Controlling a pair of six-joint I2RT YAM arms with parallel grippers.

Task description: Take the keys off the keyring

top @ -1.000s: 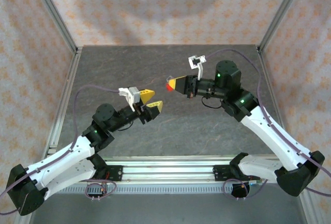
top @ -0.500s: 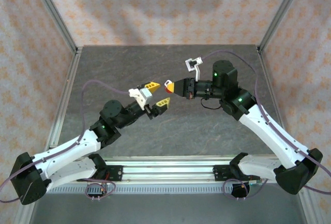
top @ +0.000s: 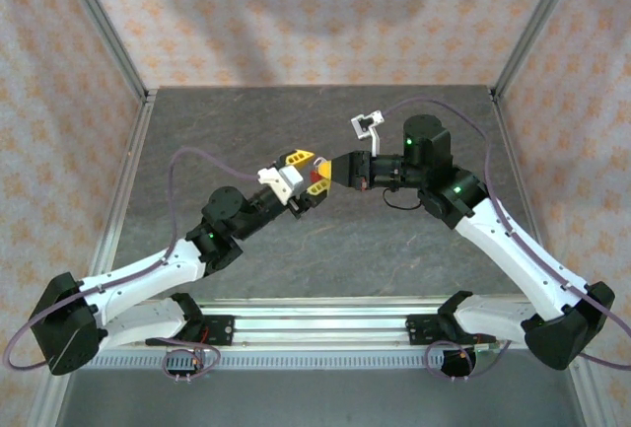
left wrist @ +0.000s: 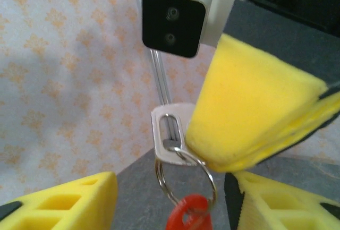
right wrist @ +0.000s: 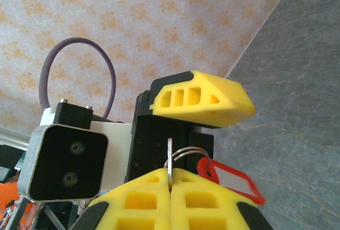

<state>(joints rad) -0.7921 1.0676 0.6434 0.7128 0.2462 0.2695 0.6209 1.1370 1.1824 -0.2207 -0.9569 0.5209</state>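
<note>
Left wrist view: right gripper (left wrist: 210, 158) pinches the key (left wrist: 169, 134); ring (left wrist: 186, 179) and tag (left wrist: 187, 220) extend toward the left gripper (left wrist: 170, 201). Its jaws stand apart, bracketing the ring.

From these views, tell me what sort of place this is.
Likely a robot test cell, not a home: aluminium frame posts and patterned wall panels enclose a dark tabletop, with the left arm and right arm bolted to a rail at its near edge.

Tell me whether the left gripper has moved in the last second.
Yes. The left gripper has moved away from the near rail, up and right in the top view, up to the right gripper holding the key.
</note>
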